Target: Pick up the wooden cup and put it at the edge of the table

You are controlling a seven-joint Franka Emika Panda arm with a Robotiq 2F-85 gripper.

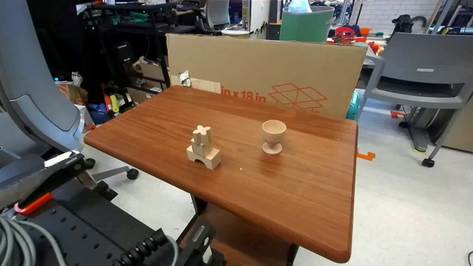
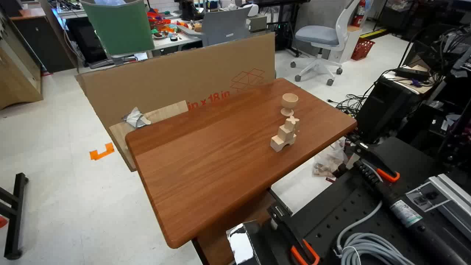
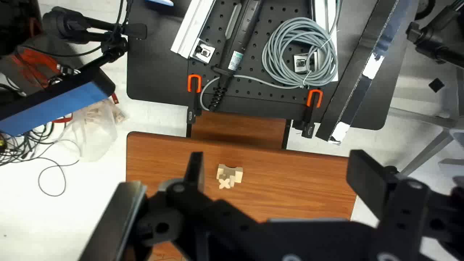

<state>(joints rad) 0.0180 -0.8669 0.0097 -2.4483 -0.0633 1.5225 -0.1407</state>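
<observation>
The wooden cup (image 1: 273, 133) stands upright on the table (image 1: 306, 184), a tan bowl on a narrower foot. In an exterior view the cup (image 2: 289, 102) stands on the table (image 2: 198, 165) toward its right end, behind the blocky wood figure. The cup does not show in the wrist view; the gripper body covers part of the table (image 3: 290, 181) there. My gripper (image 3: 276, 165) is wide open with nothing between its fingers, high above the table. It is out of view in both exterior views.
A blocky wood figure (image 1: 204, 151) stands near the cup; it also shows in the wrist view (image 3: 230, 175). A cardboard sheet (image 1: 266, 62) stands along one long table edge. A black perforated bench (image 3: 250, 87) with coiled grey cable (image 3: 270, 54) lies beyond the opposite edge.
</observation>
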